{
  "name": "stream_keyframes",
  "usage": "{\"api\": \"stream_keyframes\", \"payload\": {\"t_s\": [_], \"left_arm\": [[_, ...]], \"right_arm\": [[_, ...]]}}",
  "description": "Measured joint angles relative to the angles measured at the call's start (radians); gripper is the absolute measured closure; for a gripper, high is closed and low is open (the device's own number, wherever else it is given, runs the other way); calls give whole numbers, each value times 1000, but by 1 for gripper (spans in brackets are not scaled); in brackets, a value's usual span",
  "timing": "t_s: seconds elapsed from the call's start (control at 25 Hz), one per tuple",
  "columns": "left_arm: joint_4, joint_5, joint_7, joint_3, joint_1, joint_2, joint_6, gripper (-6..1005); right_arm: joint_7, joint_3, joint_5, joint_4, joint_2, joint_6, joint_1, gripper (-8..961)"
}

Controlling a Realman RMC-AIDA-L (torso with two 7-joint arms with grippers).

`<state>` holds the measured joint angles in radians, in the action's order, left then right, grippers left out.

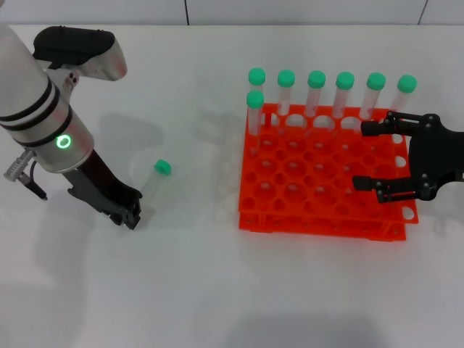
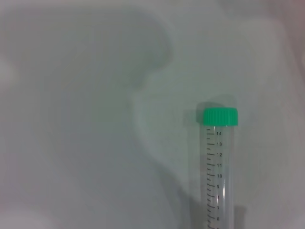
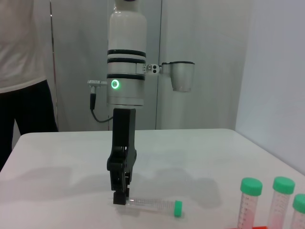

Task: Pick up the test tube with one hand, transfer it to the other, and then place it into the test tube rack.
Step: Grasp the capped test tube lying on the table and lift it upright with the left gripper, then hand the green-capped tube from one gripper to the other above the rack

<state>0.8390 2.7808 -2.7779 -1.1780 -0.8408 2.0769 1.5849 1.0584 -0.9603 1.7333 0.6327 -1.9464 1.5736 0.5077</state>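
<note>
Lighting: bright, even, diffuse overhead light in all three views.
Table [image 1: 217,290]: white, near washed out in the head view; no hard glare.
Shadows: soft and pale; a faint grey patch beside the left arm [image 1: 43,109], a thin one under the test tube rack [image 1: 322,181], a broad dim band along the near table edge.
Left wrist view: large blurred grey shadows over the surface; the test tube [image 2: 219,167] sharp, its printed scale legible.
Right wrist view: moderately lit, background softer, slight haze; capped tubes at the frame edge are somewhat blurred.
</note>
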Motion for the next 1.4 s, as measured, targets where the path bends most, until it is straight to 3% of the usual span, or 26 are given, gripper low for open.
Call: {"api": "stream_keyframes", "payload": {"t_s": [0.16,0.48,0.6,0.8,1.0,1.16,1.24,1.4], "left_arm": [[24,-9,2,0,2,0,-5,813],[319,-113,36,0,66,3,16,807],[432,-172,105,0,110,5,-35,805],[496,-320,284,4,170,4,-168,801],[486,-527,569,11,232,4,-286,797],[453,-663,713,19,250,2,-309,794],[330,-836,898,56,229,-13,-272,792],[178,-921,1023,76,178,-38,-208,789]], "right_arm": [[0,0,0,0,3,-1,0,90],[3,36,0,2,8,15,-14,90],[2,66,0,2,9,35,-17,90],[4,114,0,2,10,73,-23,91],[12,116,0,1,11,80,-23,91],[18,115,0,-3,11,81,-23,91],[18,113,0,-3,8,81,-23,91],[19,108,1,-4,1,82,-17,91]]}}
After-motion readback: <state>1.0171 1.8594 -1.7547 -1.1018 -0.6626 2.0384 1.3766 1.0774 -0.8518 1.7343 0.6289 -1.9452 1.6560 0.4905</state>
